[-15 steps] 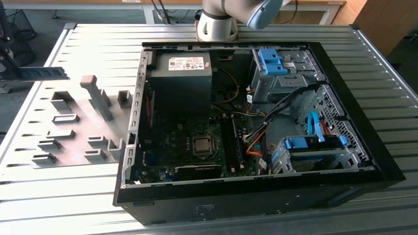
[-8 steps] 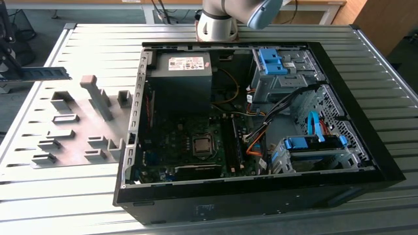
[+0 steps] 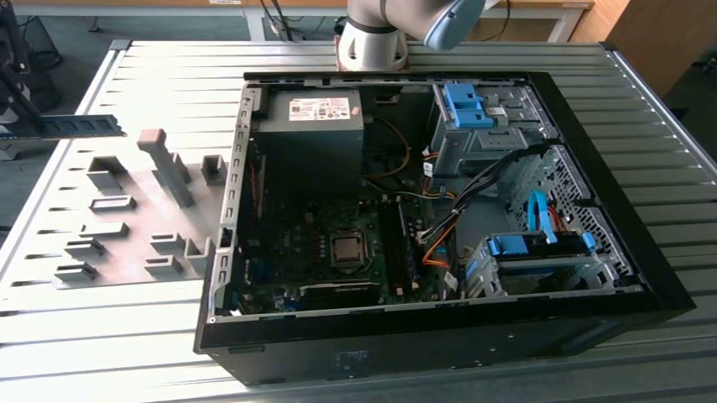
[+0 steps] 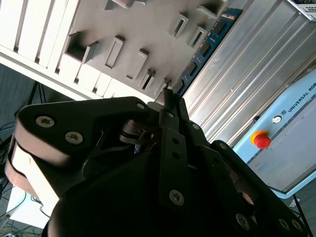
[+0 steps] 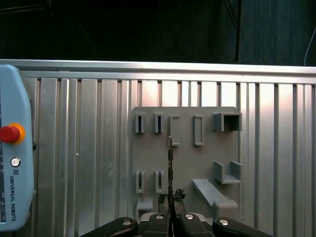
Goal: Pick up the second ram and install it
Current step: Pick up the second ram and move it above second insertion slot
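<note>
Gripper (image 5: 171, 198): fingers pressed together on one end of the second ram (image 5: 170, 160), which shows edge-on in the first wrist view. In the second wrist view the blue board with its dark chips (image 4: 205, 47) runs straight out from the fingertips (image 4: 167, 98).

Arm pose: the base (image 3: 375, 42) stands behind the open computer case (image 3: 392, 353). The wrist is reached far out, at the exterior view's left edge. There the stick (image 3: 79, 126) juts level from the gripper, toward the case side.

Below the gripper lies the grey holder plate (image 3: 123, 243) with its slotted blocks, resting on the slatted metal table (image 3: 201, 59). The ram looks clear of the plate. To one side of the gripper lies a pale-blue teach pendant (image 5: 15, 187) with a red button (image 5: 10, 133).
</note>
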`<act>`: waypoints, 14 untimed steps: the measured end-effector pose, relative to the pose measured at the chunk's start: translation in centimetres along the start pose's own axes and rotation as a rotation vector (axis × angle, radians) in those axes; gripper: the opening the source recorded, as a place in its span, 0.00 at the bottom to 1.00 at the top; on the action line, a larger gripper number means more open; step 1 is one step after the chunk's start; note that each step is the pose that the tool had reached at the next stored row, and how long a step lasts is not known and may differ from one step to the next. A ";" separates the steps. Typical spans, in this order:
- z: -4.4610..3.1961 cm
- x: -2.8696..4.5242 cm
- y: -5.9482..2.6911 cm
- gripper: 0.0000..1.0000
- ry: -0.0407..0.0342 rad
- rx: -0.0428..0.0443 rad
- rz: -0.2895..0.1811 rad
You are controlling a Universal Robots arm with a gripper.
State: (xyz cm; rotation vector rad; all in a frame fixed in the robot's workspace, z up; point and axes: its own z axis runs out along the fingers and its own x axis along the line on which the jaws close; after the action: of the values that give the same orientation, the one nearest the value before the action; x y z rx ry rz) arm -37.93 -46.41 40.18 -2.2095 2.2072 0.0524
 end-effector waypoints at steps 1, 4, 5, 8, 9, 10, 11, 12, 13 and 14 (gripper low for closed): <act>0.00 0.00 -0.03 0.14 0.0000 0.0000 0.000; 0.00 0.00 -0.12 0.14 0.0000 0.0000 0.000; 0.00 0.00 -0.15 0.14 -0.0001 0.0000 0.000; 0.00 0.00 -0.25 0.14 0.0000 0.0001 0.000; 0.00 0.00 -0.29 0.14 0.0000 0.0000 0.000; 0.00 0.00 -0.33 0.14 0.0000 0.0001 0.000; 0.00 0.00 -0.37 0.14 0.0000 0.0000 0.000; 0.00 0.00 -0.42 0.14 0.0000 0.0000 0.000; -0.01 0.00 -0.47 0.14 0.0000 0.0000 0.000; 0.00 0.00 -0.51 0.14 -0.0001 0.0000 0.000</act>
State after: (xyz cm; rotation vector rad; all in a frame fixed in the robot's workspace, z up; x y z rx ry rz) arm -37.43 -46.41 40.17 -2.2095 2.2072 0.0524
